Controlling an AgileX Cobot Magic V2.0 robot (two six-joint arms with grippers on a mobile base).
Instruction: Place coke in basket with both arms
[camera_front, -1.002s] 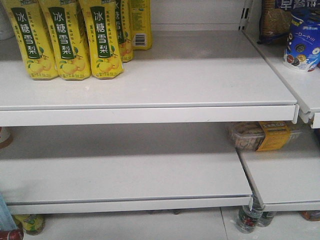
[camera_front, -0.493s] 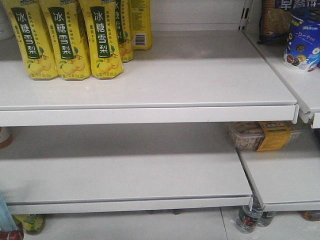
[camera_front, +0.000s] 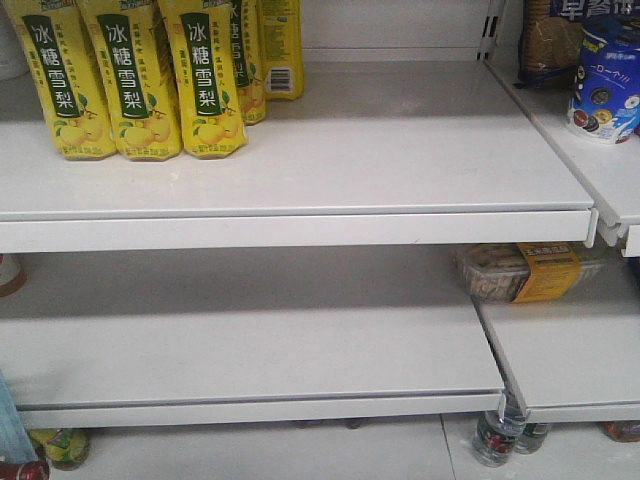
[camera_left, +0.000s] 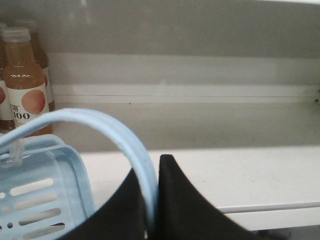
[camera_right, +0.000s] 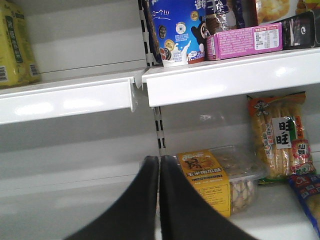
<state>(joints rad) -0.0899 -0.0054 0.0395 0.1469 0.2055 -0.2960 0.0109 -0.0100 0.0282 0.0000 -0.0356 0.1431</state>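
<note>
In the left wrist view my left gripper (camera_left: 150, 165) is shut on the pale blue strap handle (camera_left: 100, 122) of the basket (camera_left: 45, 200). The handle arches up to the left from between the black fingers. The basket's slotted side fills the lower left corner, in front of a white shelf. My right gripper (camera_right: 159, 159) is shut with nothing between its fingers. It points at a lower shelf next to a clear snack box with a yellow label (camera_right: 215, 180). No coke shows in any view. The front view shows neither gripper, only a pale blue sliver (camera_front: 8, 420) at its left edge.
Yellow pear-drink bottles (camera_front: 130, 80) stand on the upper white shelf (camera_front: 300, 225). Peach drink bottles (camera_left: 20, 85) stand behind the basket. A blue cup (camera_right: 175, 30), a pink box (camera_right: 245, 40) and snack bags (camera_right: 280, 135) fill the right-hand shelves. Small bottles (camera_front: 495, 435) sit under the lowest shelf.
The pale blue sliver at the front view's bottom left corner has shifted slightly. The shelves and goods look the same.
</note>
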